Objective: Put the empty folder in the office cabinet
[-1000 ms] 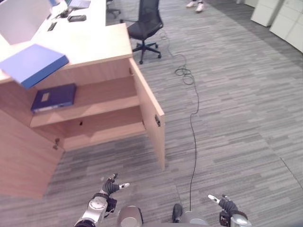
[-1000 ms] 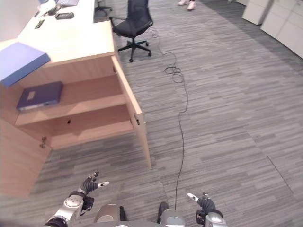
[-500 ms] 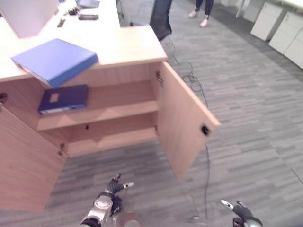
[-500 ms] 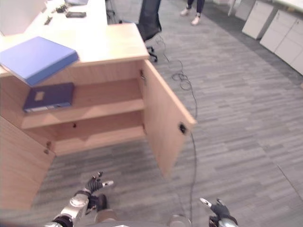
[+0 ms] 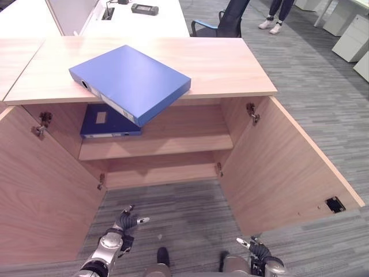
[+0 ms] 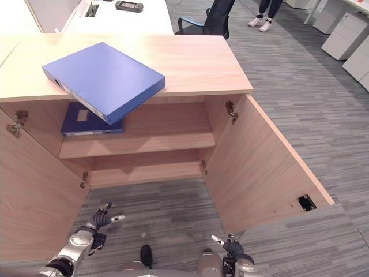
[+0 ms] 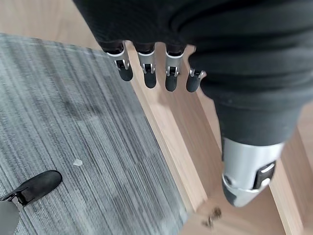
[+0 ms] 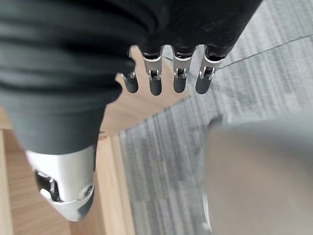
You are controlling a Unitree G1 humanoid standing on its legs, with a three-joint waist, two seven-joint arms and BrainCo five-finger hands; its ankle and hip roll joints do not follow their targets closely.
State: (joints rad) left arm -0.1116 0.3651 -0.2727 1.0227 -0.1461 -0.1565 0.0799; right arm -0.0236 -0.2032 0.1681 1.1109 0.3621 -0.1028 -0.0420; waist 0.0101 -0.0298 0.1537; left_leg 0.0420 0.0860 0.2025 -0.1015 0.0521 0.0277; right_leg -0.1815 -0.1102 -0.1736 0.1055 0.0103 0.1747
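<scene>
Lying flat and skewed, the folder (image 5: 131, 82) overhangs the cabinet (image 5: 230, 63); robot hands relaxed, empty.

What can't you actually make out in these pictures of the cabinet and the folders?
- Dark blue folder on the upper shelf: its back right part hidden by the blue folder overhanging the cabinet top, in both eye views.
- Whether either folder is empty: both are closed.
- Person: cut off by the top edge.
- Items on the white desk: too small.

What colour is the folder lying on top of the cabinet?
Blue folder, clearest in the left eye view.
</scene>
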